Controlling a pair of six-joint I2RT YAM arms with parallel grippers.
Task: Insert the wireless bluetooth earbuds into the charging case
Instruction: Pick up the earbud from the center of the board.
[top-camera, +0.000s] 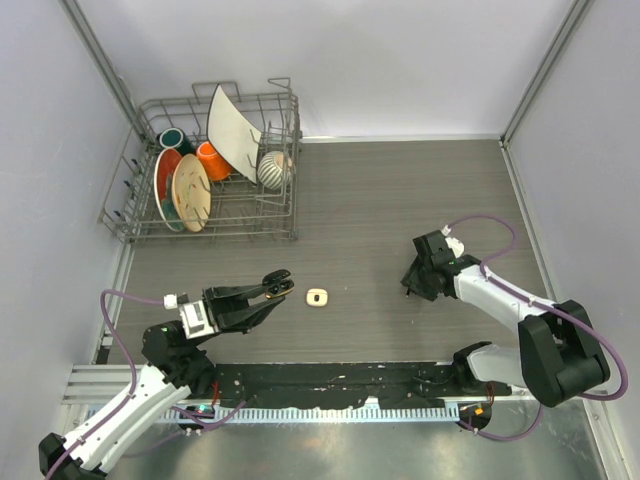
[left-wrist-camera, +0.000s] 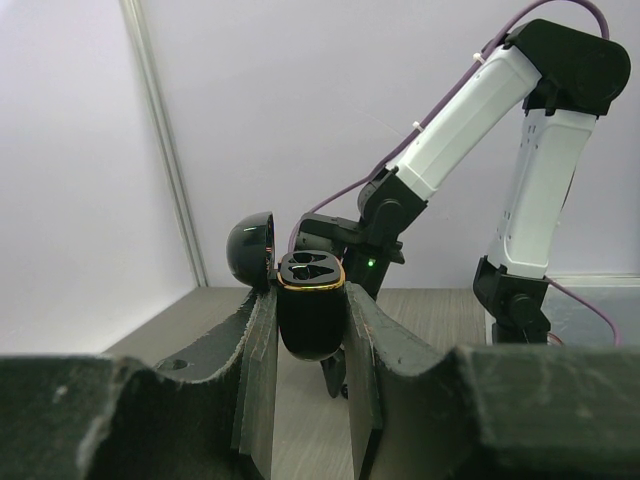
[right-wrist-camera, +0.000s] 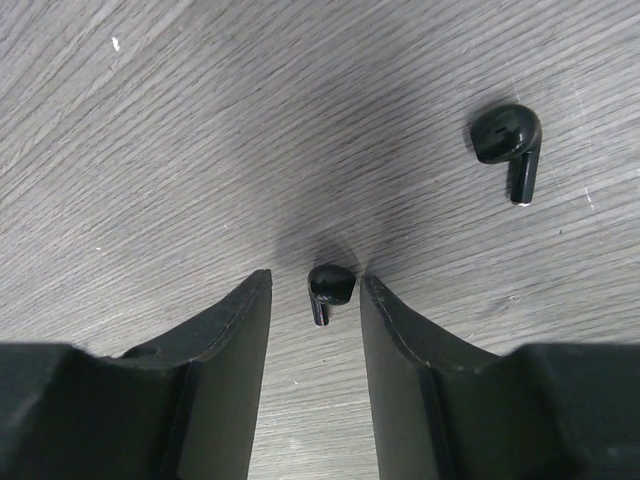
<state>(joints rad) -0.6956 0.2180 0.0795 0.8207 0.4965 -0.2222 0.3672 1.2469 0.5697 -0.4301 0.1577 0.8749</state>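
Observation:
My left gripper (top-camera: 277, 286) is shut on a black charging case (left-wrist-camera: 310, 315) with a gold rim and holds it above the table. Its lid (left-wrist-camera: 250, 248) is open and both slots look empty. My right gripper (top-camera: 412, 288) points down at the table and is open. In the right wrist view its fingers (right-wrist-camera: 235, 340) straddle a black earbud (right-wrist-camera: 332, 283) that lies on the wood without touching either finger. A second black earbud (right-wrist-camera: 508, 143) lies to the upper right. A small cream oval item (top-camera: 317, 297) lies on the table just right of the left gripper. No cream earbuds can be made out.
A wire dish rack (top-camera: 285, 215) with plates, cups and a bowl stands at the back left. Grey walls close the table on the left, back and right. The right arm (left-wrist-camera: 470, 110) rises opposite the left gripper.

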